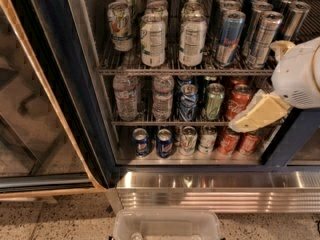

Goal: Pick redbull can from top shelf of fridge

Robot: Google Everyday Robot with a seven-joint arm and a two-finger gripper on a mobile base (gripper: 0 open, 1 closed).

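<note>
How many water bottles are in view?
2, both on the middle shelf: one water bottle at the left end, another beside it; more may hide behind. The gripper hovers at right.

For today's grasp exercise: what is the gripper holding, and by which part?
Nothing: the gripper hangs at mid-height on the right, apart from the redbull can standing on the top shelf.

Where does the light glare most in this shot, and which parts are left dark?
Camera view: glare is strongest on the fridge along its ribbed steel base, and on the front edge of the top shelf; the redbull can shows bright streaks; the glass door at left is dark; the gripper, at right before the middle shelf, is brightly lit.
</note>
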